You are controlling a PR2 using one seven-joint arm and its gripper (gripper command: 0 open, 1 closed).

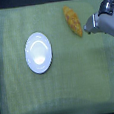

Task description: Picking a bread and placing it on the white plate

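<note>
The bread [73, 21], a long golden-orange loaf, lies on the green cloth in the upper right part of the exterior view, slanting down to the right. The white plate [39, 53] sits left of centre with nothing on it. My gripper [87, 27] reaches in from the exterior view's right, its tip just right of the loaf's lower end. I cannot make out whether it touches the loaf. Its fingers blur into one pale wedge, so their state is unclear. Nothing is seen held.
A green cloth [70, 81] covers the table, with dark edges along the top and left. The arm's pale body [107, 22] hangs over the table's right edge.
</note>
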